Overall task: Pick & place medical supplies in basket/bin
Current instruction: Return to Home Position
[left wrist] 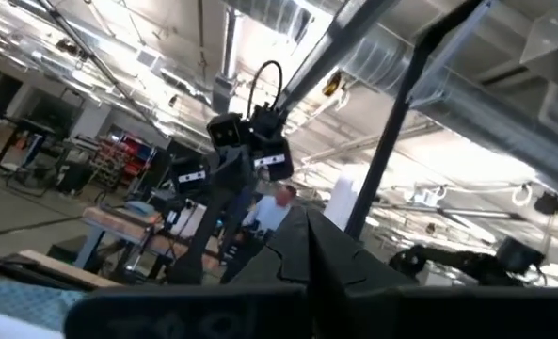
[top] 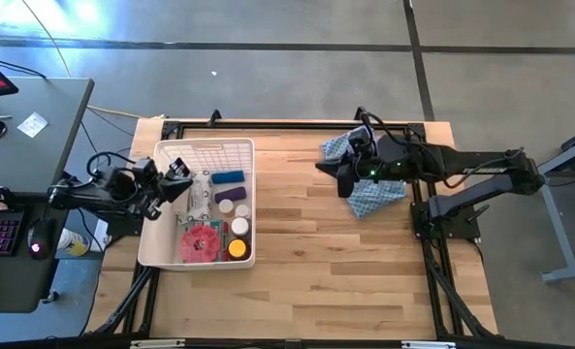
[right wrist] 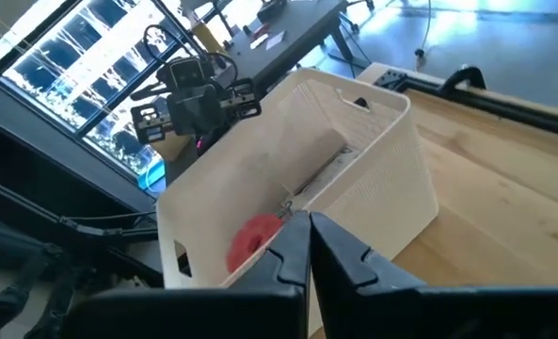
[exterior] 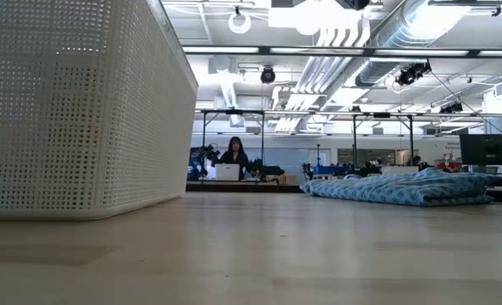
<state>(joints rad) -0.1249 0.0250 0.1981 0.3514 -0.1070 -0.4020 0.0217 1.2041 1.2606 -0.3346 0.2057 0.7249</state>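
Looking straight down, the white bin point(top: 168, 260) sits on the 9 o'clock side of the table point(top: 345, 281), and it is loaded. In the 1 o'clock corner lies the blue cylinder point(top: 227, 177), with the purple cylinder point(top: 229, 194) just beside it toward 6. The packets point(top: 198, 189) lie flat near the middle. The red disc point(top: 202, 242) fills the 6 o'clock end, the amber bottle point(top: 237, 249) shows its yellow cap at 5, and the white-capped jars point(top: 240, 226) are clustered between that bottle and the purple cylinder.

The left gripper point(top: 180, 175) is over the bin's rim at about 10 o'clock. Its own camera points up at the ceiling, and there the two dark fingers point(left wrist: 330, 250) are pressed together with nothing between them.

Across at 2 o'clock on the table lies the blue patterned cloth point(top: 374, 197), bunched up and well apart from the bin. The right gripper point(top: 328, 170) sits at the cloth's 9 o'clock edge, facing the bin. Its wrist view shows the fingers point(right wrist: 340, 247) closed tip to tip and empty. Past them is the bin's lattice wall, with the red disc point(right wrist: 255, 235) showing inside.

From table height, the bin wall point(exterior: 81, 110) looms large at 9 o'clock and the cloth point(exterior: 403, 188) lies low at 3. Between them, far back in the room, a person point(exterior: 234, 152) sits at a desk.
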